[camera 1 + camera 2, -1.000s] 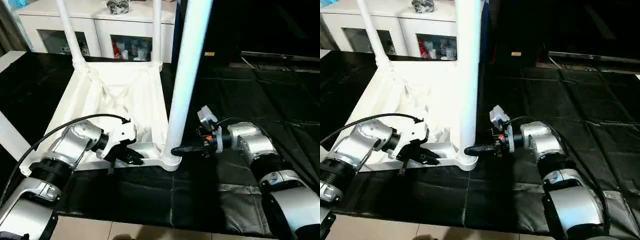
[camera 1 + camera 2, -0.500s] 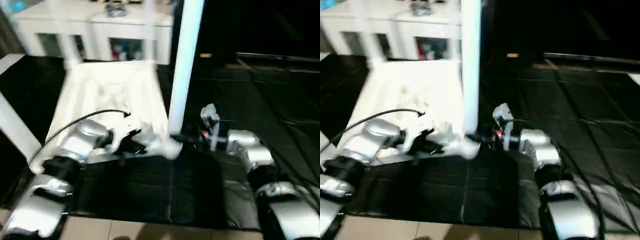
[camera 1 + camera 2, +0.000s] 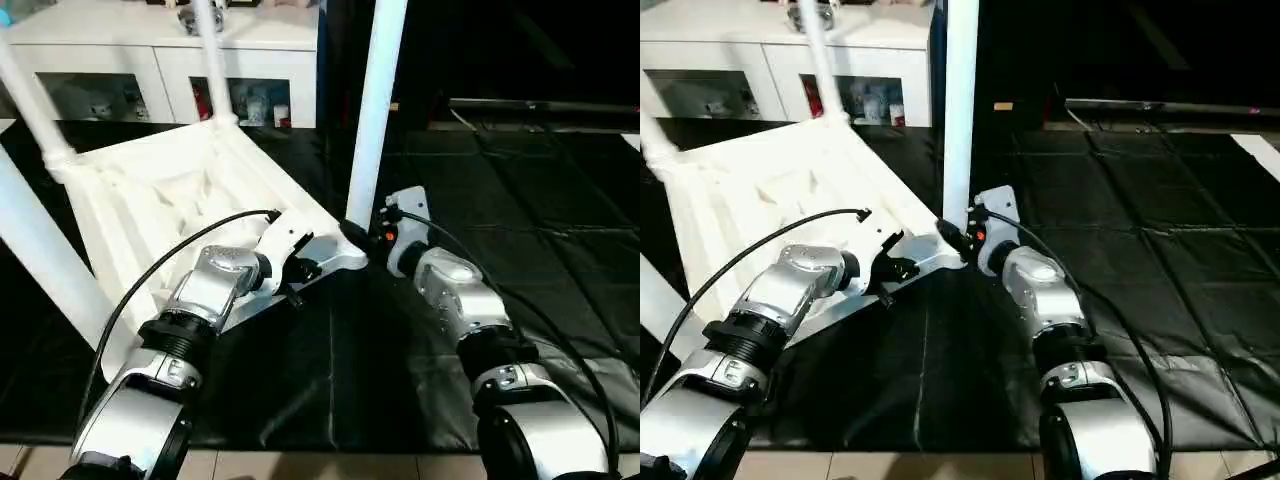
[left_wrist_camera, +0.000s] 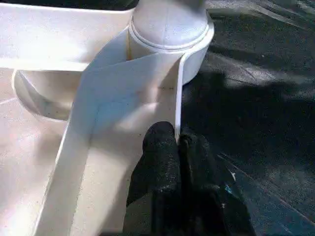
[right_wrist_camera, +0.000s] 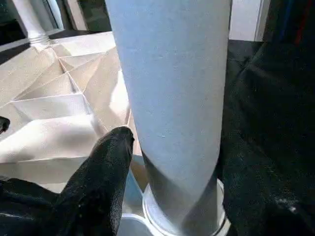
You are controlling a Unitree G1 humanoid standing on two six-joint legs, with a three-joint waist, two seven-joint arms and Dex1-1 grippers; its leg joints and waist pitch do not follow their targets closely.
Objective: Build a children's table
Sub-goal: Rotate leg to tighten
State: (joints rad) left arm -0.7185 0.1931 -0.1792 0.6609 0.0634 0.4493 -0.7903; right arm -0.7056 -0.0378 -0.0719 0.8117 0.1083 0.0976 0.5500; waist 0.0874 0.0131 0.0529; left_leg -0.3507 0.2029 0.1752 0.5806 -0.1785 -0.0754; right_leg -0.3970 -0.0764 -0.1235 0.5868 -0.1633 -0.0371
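A white plastic children's table [image 3: 170, 190] lies upside down on a black mat [image 3: 520, 220] on the floor, its ribbed underside facing up and turned at an angle on the mat. Four white tube legs rise from its corner sockets. The nearest leg [image 3: 375, 110] stands almost upright at the corner closest to the robot, just beside both arms. A second leg [image 3: 40, 255] slants out past the left side of the view, and two more [image 3: 210, 55] stand at the far corners.

The left tool [image 4: 178, 142] has its two black fingers pressed together, pinching the thin upright wall of the tabletop's rim close to the socket of the nearest leg. The left silver forearm reaches in from the lower left, with a black cable arching over it.

The right tool [image 5: 172, 147] comes from the right and straddles the base of the nearest leg, its fingers set apart. One black finger [image 5: 106, 162] lies against the leg's side just above the socket; whether both fingers press on the leg cannot be told.

Behind the table stands a white cabinet [image 3: 150, 60] with glass doors.
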